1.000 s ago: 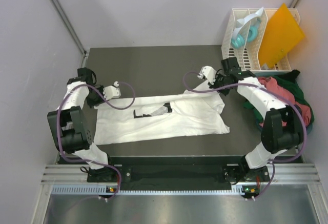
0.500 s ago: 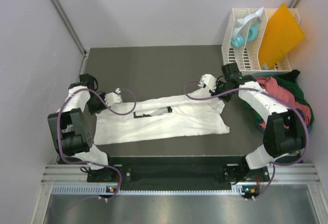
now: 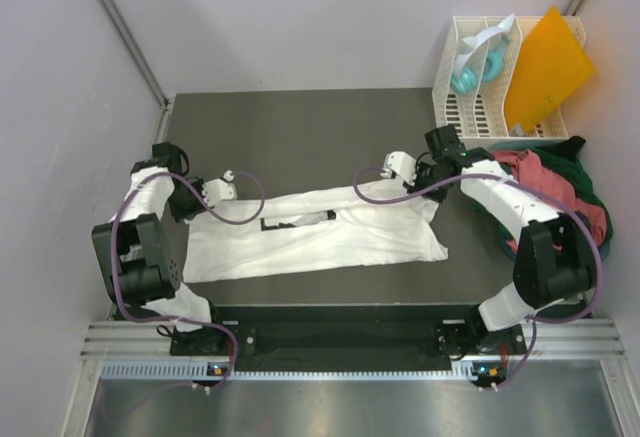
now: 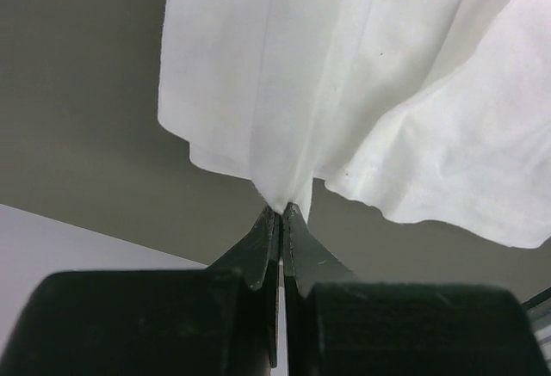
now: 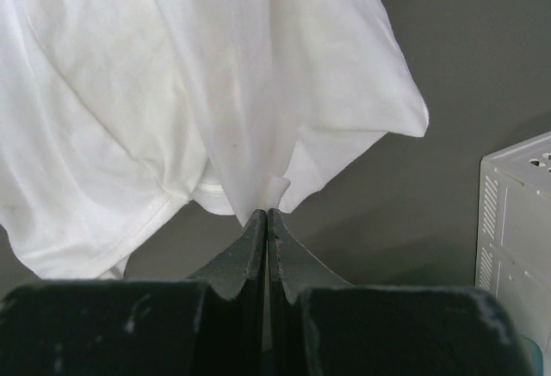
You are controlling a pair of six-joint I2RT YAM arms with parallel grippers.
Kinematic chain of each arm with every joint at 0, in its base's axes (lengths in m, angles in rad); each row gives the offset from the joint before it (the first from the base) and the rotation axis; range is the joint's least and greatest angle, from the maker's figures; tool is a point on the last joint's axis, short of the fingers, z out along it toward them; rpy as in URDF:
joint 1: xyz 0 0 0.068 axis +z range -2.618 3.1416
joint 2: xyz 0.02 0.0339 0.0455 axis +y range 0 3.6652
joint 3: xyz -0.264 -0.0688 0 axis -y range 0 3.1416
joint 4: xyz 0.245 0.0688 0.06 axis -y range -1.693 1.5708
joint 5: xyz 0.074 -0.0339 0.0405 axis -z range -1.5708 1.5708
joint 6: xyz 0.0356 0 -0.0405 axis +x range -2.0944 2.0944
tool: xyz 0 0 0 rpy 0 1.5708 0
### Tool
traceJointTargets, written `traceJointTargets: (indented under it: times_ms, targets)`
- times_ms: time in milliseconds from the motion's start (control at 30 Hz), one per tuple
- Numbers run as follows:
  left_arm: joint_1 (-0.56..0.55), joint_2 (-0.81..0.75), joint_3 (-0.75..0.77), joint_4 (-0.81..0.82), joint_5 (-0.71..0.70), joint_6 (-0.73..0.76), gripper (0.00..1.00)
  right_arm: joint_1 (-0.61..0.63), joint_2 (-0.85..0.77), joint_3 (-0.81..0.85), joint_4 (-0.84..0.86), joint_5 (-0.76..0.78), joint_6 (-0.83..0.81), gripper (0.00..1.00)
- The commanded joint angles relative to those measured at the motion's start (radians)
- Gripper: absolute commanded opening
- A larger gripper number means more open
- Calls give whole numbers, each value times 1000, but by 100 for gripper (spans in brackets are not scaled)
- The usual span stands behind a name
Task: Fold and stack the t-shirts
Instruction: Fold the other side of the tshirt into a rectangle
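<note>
Top external view: white t-shirt [image 3: 320, 235] lay spread across dark surface [image 3: 300, 127], between arms. On its left edge, left fingers [image 4: 261, 251] pinched together; on its right edge, right fingers [image 5: 251, 251] likewise clamped. Heap of salmon-red and green t-shirts [image 3: 540, 172] sat at right, beside white rack [image 3: 470, 107] with orange sheet [image 3: 548, 57].

The white t-shirt [image 3: 320, 232] is white, with a black-and-grey print showing near its middle and soft grey shadows in its folds. The tabletop [image 3: 300, 127] under it is a matte dark grey. One bunched t-shirt [image 3: 530, 172] is salmon-red and another, the green t-shirt [image 3: 583, 162], is dark green. The slatted rack [image 3: 470, 107] is white, the sheet [image 3: 545, 67] in it bright orange, and a rounded object [image 3: 466, 79] there pale turquoise. The arms [image 3: 500, 192] are white with black joints, their cables [image 3: 262, 195] purple. The jaws are black.
</note>
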Motion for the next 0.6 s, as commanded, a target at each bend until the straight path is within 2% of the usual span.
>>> traceJointTargets:
  times_ms: [0, 567]
  targets:
    - [11, -48, 33, -65, 17, 18, 0, 12, -7, -15, -21, -6, -40, 0]
    - [13, -75, -30, -88, 1, 52, 0, 14, -24, -37, -85, -6, -98, 0]
